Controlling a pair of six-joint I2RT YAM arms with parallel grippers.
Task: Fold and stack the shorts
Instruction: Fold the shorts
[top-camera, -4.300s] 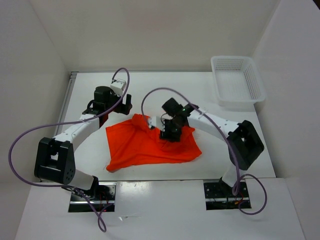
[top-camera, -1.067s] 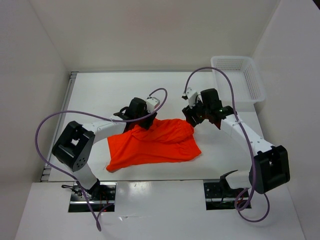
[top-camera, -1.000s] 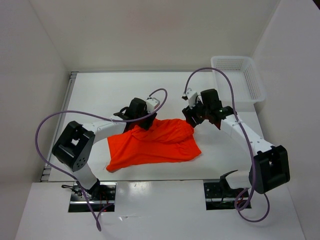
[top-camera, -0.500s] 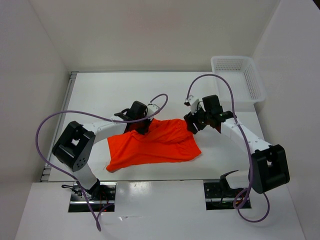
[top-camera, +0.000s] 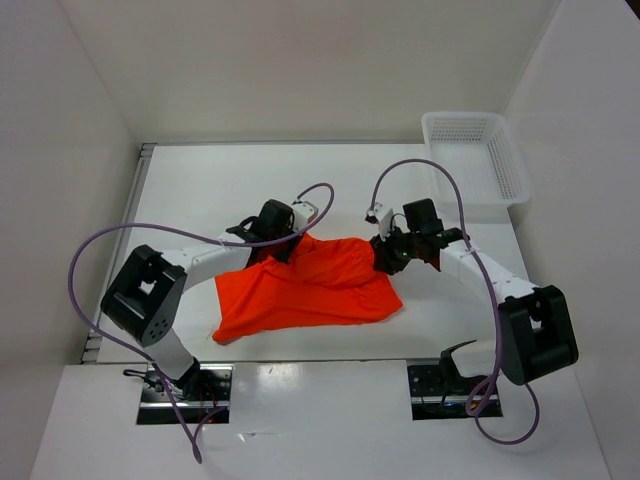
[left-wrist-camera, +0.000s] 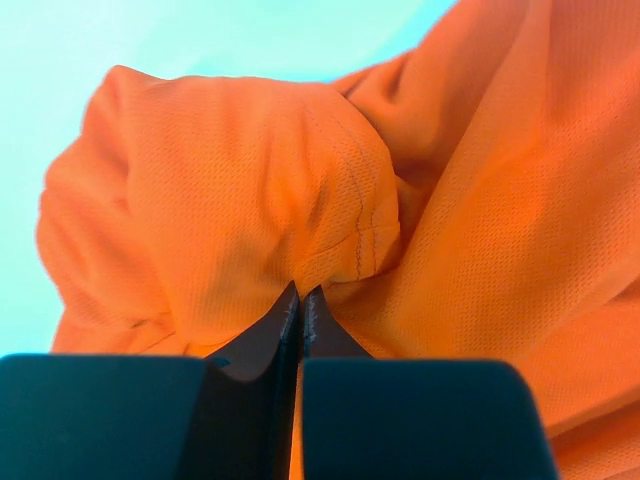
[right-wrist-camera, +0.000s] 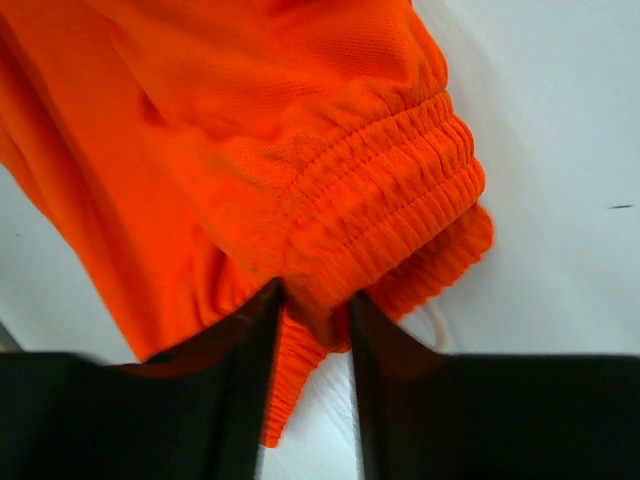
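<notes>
Right, the shorts (top-camera: 310, 285) lie mid-table, a rumpled orange-red heap, not flat yet and no clean fold in them. The left gripper (top-camera: 283, 250) sits on the far-left corner. Its wrist view shows it clenched tight, fingertips (left-wrist-camera: 282, 328) together w/ a bunched hem pinched at the very end. The right gripper (top-camera: 388, 258) is at the far-right corner, jaws part-way apart w/ the elastic waistband (right-wrist-camera: 390, 200) wedged btw them. Cloth fills the gap, but whether it's truly clamped can't be told.

Judging by that, the step in hand is the grab at both far corners, prob. to lift and spread the cloth before the first fold. The next move calls for a firm pinch on the right, then both arms pulling evenly, so the fabric tensions w/o slipping out of the left's thin tip hold.

Around them: the white table (top-camera: 200, 190) and a white mesh basket (top-camera: 433, 165) at far right, well apart from the shorts and not in the way. A purple cable (top-camera: 410, 165) loops above the right arm, a snag risk if that arm swings wide.
</notes>
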